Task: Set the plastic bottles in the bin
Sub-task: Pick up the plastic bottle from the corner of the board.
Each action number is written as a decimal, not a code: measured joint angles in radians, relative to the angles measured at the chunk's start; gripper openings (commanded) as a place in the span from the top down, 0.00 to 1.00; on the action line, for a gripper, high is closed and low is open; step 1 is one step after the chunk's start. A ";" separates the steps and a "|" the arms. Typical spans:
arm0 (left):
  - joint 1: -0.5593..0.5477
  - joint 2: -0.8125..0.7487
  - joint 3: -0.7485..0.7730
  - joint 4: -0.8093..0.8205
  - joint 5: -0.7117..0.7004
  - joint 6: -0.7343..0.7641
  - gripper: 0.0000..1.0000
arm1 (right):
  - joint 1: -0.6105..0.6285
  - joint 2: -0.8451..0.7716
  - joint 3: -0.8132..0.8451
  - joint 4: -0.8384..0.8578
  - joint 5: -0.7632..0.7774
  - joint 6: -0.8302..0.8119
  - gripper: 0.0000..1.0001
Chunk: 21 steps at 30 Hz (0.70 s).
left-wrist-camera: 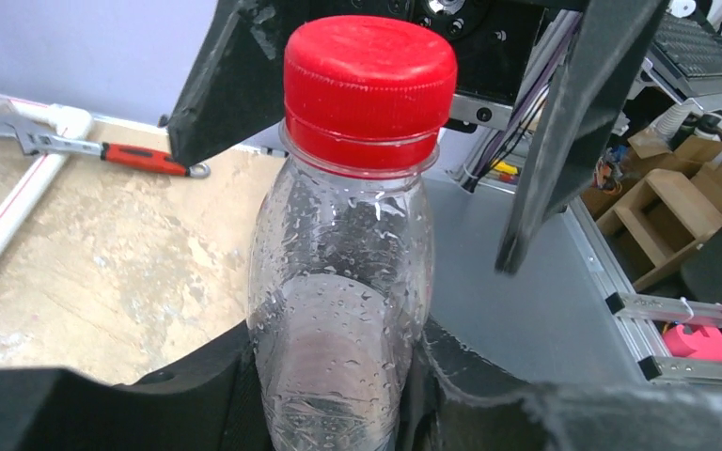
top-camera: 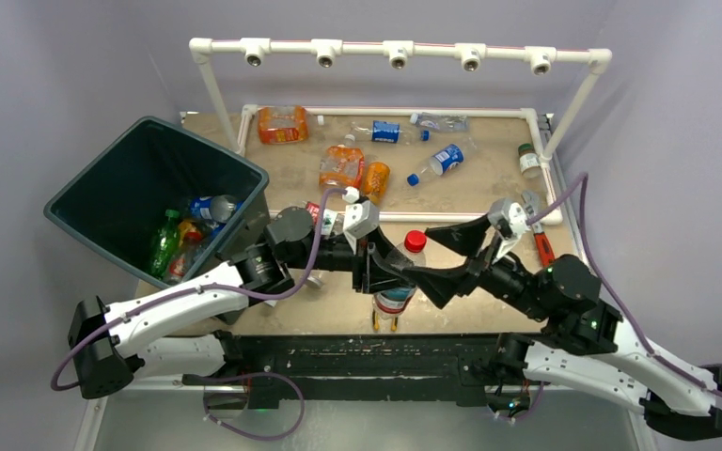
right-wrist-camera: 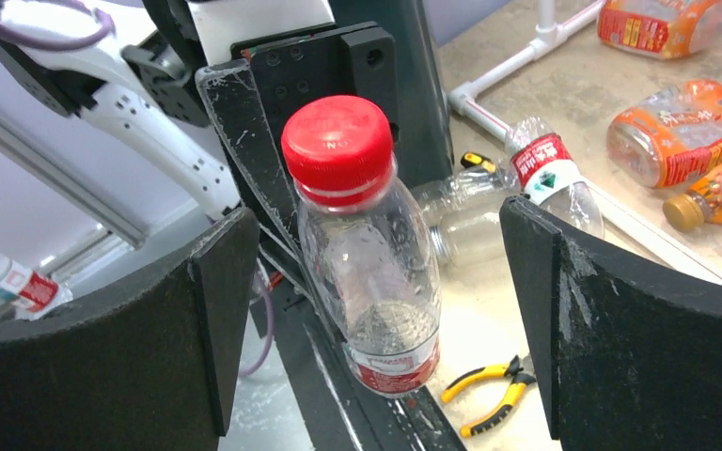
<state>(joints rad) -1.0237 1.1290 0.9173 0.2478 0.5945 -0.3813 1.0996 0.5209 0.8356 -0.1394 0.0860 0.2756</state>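
A clear plastic bottle with a red cap and red label stands upright over the table's near edge, between both grippers. My left gripper is shut on its lower body; in the left wrist view the bottle fills the gap between the black jaws. My right gripper stands open around the same bottle, its fingers apart from the plastic on both sides. The dark bin stands at the left with several bottles inside. More bottles lie at the back of the table.
A red-handled wrench lies at the right edge and yellow pliers lie near the front. A white pipe frame spans the back. Orange bottles and blue-labelled ones are scattered behind the arms.
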 measured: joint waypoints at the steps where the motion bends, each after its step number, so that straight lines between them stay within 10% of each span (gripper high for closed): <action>1: 0.000 -0.003 0.000 0.008 -0.001 -0.003 0.73 | 0.000 -0.010 0.002 -0.001 0.000 0.004 0.01; 12: 0.000 -0.100 -0.046 0.190 -0.172 -0.078 0.76 | -0.001 -0.273 -0.112 0.042 0.002 0.024 0.01; 21: -0.001 -0.046 -0.030 0.399 -0.230 -0.230 0.77 | 0.000 -0.096 -0.195 0.158 -0.079 0.022 0.06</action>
<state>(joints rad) -1.0245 1.0832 0.8875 0.6468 0.3641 -0.6113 1.0996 0.4252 0.6407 0.0181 0.0074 0.2977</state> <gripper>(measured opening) 0.381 0.978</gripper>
